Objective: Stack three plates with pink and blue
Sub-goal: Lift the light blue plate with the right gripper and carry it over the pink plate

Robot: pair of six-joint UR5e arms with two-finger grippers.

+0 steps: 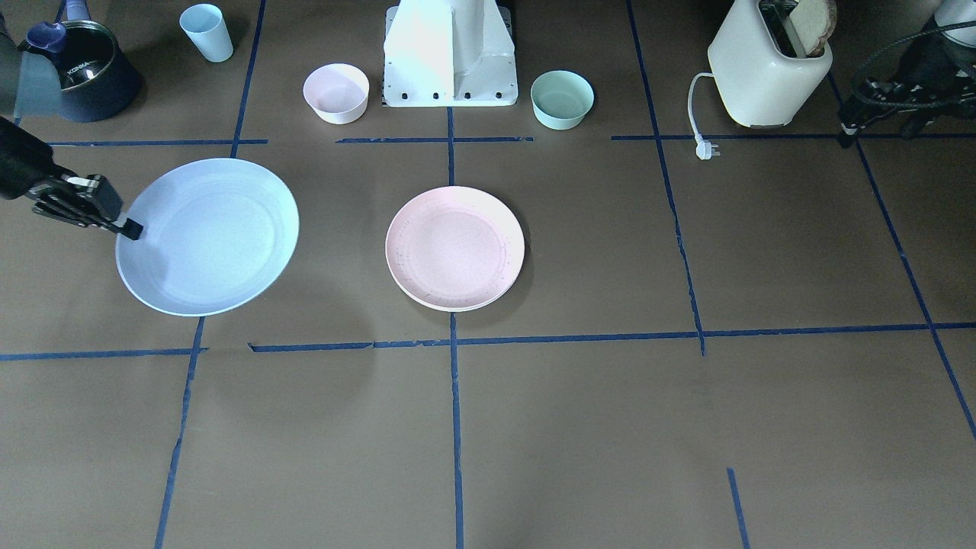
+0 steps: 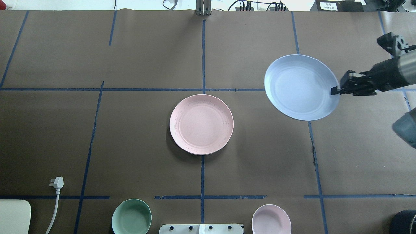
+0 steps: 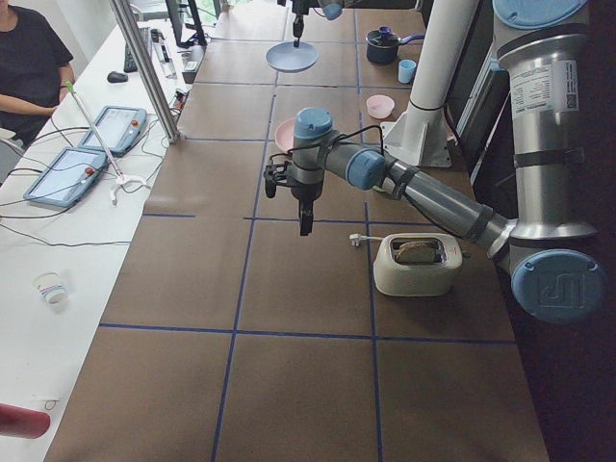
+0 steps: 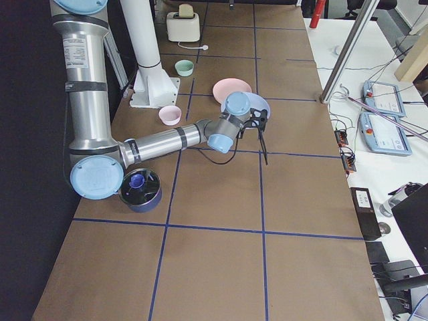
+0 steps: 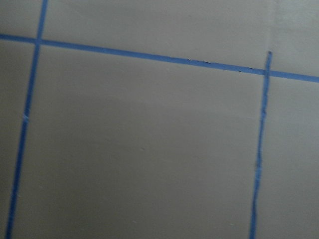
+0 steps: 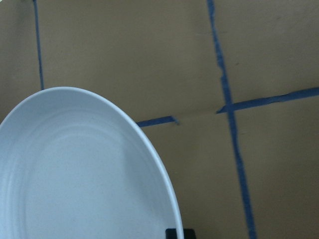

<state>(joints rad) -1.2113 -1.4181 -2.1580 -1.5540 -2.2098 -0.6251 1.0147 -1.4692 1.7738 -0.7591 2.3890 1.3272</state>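
Overhead exterior: right gripper (image 2: 334,90) tilted, tight on the rim of the airborne blue plate (image 2: 300,86).

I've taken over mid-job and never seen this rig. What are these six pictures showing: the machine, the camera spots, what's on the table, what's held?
It is a robot with two arms at a paper-covered table, each ending in a two-finger gripper. Two cameras look down, one from behind the robot, one facing it; two look along the table from its ends; one rides on each wrist. The right gripper pinches the rim of the blue plate, which looks lifted off the table. The pink plate lies mid-table; a paler rim under it may be another plate. The left gripper hangs over bare paper with nothing visible in it. Along the robot's side stand a pink bowl, a green bowl, a toaster, a pot and a cup.
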